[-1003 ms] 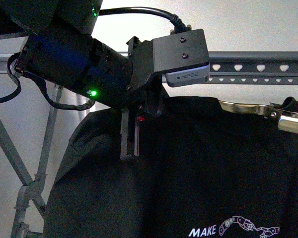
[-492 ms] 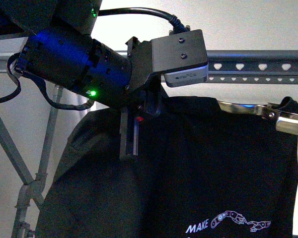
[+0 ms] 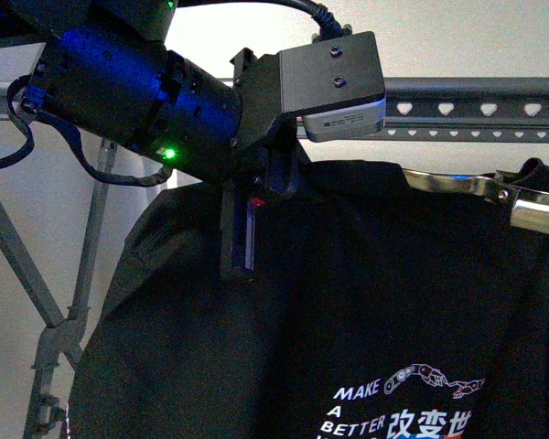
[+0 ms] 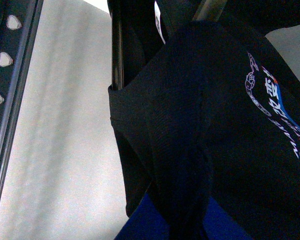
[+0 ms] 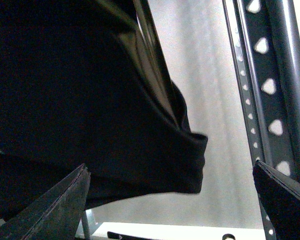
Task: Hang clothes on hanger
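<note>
T-shirt hangs under rack rail, shiny bar along its top edge.
Front: left gripper fingers narrow, nipping shoulder cloth. Left wrist: bare wall between shirt edge and rail. Right wrist: right gripper fingers wide, sleeve hem between them, rail apart.

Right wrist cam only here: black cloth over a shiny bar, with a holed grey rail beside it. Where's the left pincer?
Observer: In the front view, the left pincer is shut on the black printed T-shirt just below its top edge, under the grey metal rail with heart-shaped holes.
Operator: Which way does the print face?
Observer: Toward the front camera. The white "MAKE A BETTER" lettering shows low on the shirt.
Operator: Both shoulders held up?
Observer: No. The side on the shiny metal bar sits level. The other shoulder slopes down past the left pincer.
</note>
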`<state>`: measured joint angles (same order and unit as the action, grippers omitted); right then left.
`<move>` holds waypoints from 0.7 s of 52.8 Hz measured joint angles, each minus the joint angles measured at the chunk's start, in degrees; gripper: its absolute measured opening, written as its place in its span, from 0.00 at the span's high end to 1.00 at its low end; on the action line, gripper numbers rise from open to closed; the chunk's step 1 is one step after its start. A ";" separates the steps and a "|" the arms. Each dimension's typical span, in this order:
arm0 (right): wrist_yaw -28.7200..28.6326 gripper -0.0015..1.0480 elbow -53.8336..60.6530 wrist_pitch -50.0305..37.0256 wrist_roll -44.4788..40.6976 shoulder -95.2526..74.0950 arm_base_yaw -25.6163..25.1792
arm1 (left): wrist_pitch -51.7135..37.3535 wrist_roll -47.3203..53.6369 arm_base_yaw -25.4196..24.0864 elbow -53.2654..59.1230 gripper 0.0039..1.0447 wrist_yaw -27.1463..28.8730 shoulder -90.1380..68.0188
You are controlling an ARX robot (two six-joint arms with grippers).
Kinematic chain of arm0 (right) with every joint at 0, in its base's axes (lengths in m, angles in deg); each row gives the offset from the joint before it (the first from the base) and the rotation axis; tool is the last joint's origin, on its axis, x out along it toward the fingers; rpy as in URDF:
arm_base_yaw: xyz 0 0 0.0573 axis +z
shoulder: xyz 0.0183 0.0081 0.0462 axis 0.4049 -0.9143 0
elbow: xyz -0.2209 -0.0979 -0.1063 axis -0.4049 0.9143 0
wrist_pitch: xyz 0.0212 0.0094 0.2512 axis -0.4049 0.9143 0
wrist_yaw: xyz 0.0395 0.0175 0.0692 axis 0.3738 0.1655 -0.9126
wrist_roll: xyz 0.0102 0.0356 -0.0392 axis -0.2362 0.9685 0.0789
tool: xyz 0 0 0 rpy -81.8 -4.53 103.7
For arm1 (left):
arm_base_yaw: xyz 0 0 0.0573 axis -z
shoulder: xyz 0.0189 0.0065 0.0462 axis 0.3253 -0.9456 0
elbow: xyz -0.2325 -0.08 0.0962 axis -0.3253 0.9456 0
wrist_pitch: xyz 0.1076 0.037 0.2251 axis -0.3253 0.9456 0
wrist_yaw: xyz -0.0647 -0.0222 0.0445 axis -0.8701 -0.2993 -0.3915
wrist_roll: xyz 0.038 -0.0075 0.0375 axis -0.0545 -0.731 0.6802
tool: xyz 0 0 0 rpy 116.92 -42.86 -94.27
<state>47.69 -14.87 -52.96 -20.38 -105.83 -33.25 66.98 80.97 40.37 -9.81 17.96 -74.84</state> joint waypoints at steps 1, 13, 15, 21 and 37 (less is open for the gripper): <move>0.00 0.07 -0.70 0.44 -0.24 -0.48 0.48 | 0.00 0.00 0.00 0.00 0.96 0.00 0.00; 0.70 0.07 -6.47 2.84 -0.15 -5.86 3.61 | 0.00 0.00 0.00 0.00 0.96 0.00 0.00; 1.53 0.07 -7.87 3.19 0.04 -7.45 4.11 | 0.00 0.02 0.00 0.00 0.96 0.00 0.00; 3.50 0.07 -10.58 3.52 1.31 -11.08 4.79 | 0.00 0.02 0.00 0.00 0.96 0.02 0.00; 5.31 0.59 -14.03 3.61 4.24 -15.45 4.57 | 0.00 0.07 0.00 0.00 0.96 0.11 0.00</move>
<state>53.00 -28.91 -49.36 -16.14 -121.28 -28.69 66.98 81.04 40.37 -9.81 18.06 -74.84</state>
